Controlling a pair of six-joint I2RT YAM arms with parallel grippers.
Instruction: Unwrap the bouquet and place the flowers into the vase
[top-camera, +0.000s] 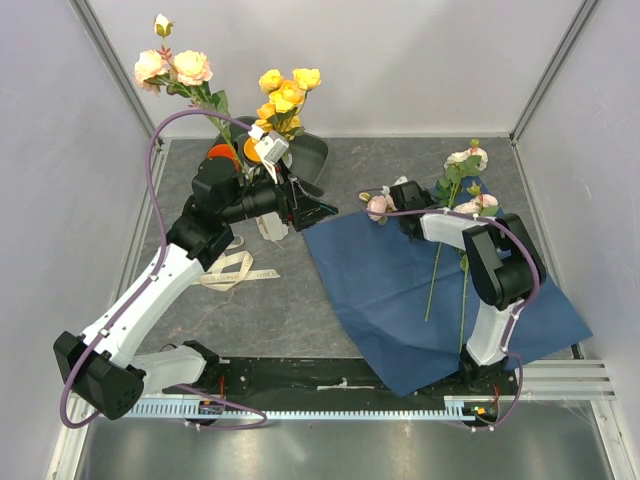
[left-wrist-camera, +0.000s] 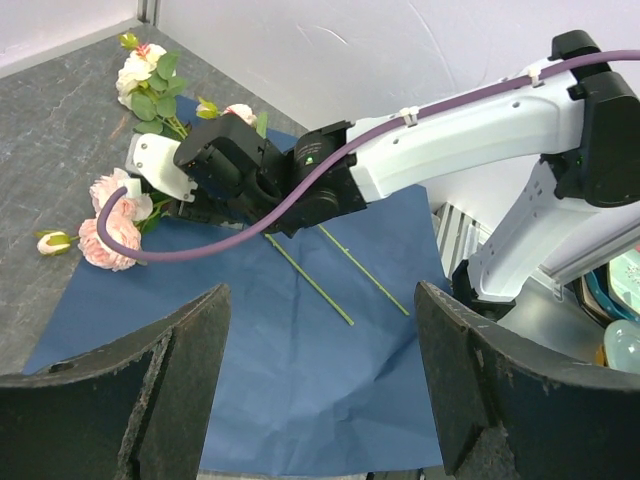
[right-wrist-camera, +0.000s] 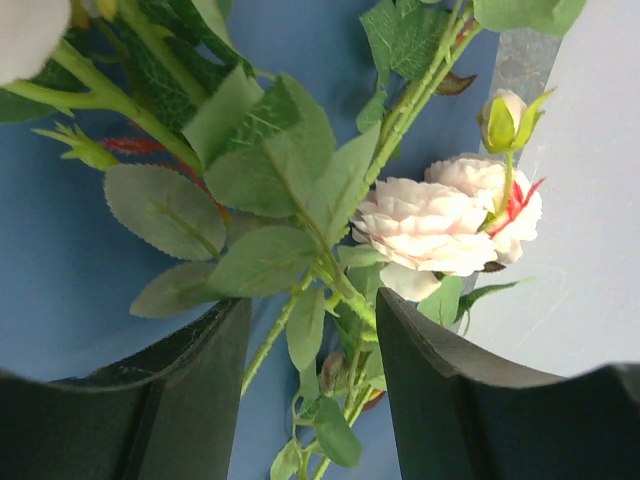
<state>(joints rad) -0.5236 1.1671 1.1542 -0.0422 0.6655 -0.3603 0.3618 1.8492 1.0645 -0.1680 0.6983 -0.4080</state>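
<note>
Wrap is off: the blue paper (top-camera: 400, 300) lies flat on the tabletop (top-camera: 300, 330), and the ribbon (top-camera: 232, 270) sits loose to its left. A standing bunch (top-camera: 283, 92) of yellow and pink blooms rises behind the left arm. We judge those are in the vase (top-camera: 272, 228), of which a good dark grey part shows behind that arm. Step in hand, as we read it: the right end effector (right-wrist-camera: 312, 325) goes for the loose pink flowers (top-camera: 470, 160) at the far edge of the paper. Its fingers stand apart, straddling leafy stems, clamped on nothing. To do it well, we'd close on one bare stem below the leaves, not on a bloom, and lift straight up so the paper isn't dragged. Then we'd carry it stem-down over the rim. The left end effector (left-wrist-camera: 320, 300) hangs near the vase, fingers wide apart and empty; it could steady the vase. Writing: the ribbon carries print, too small to read; no brand or label legible anywhere.
</note>
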